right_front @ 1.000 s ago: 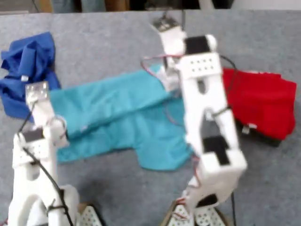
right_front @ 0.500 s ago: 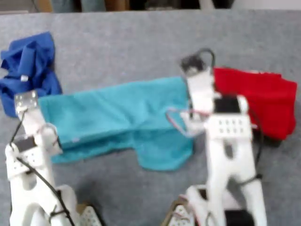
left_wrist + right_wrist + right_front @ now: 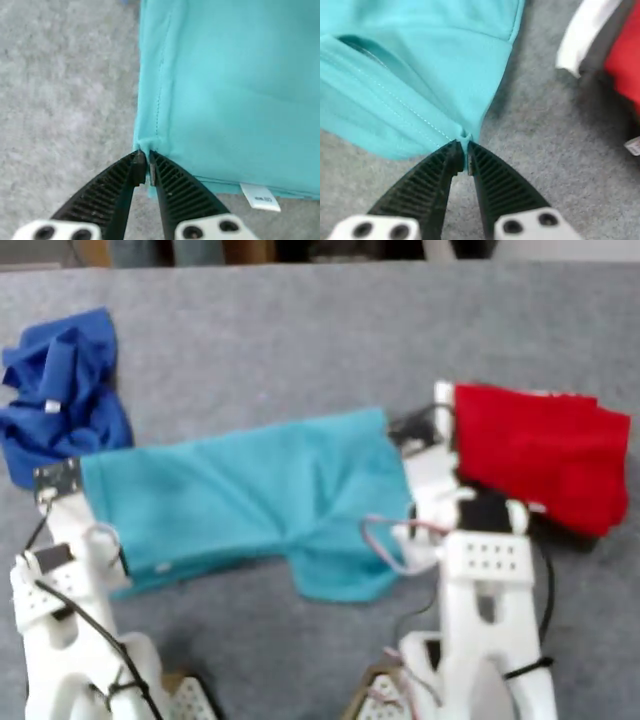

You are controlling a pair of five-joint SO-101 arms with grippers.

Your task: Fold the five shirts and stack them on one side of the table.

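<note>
Your left gripper point(image 3: 144, 162) is pinched tight on a hem corner of the teal shirt point(image 3: 250, 490) near the left edge of the table point(image 3: 250, 330). Your right gripper point(image 3: 464, 147) is clamped on the opposite corner, just beside the red shirt point(image 3: 540, 460). Over the last second the right arm swung back from the far side, carrying its corner toward the right edge, while the left drew slightly nearer. The teal shirt now lies stretched across the table's middle with wrinkles in its right half. You probably have this fold laid and ready to release. The red shirt sits folded at the right edge, and the blue shirt point(image 3: 60, 390) waits crumpled in the far left corner.
</note>
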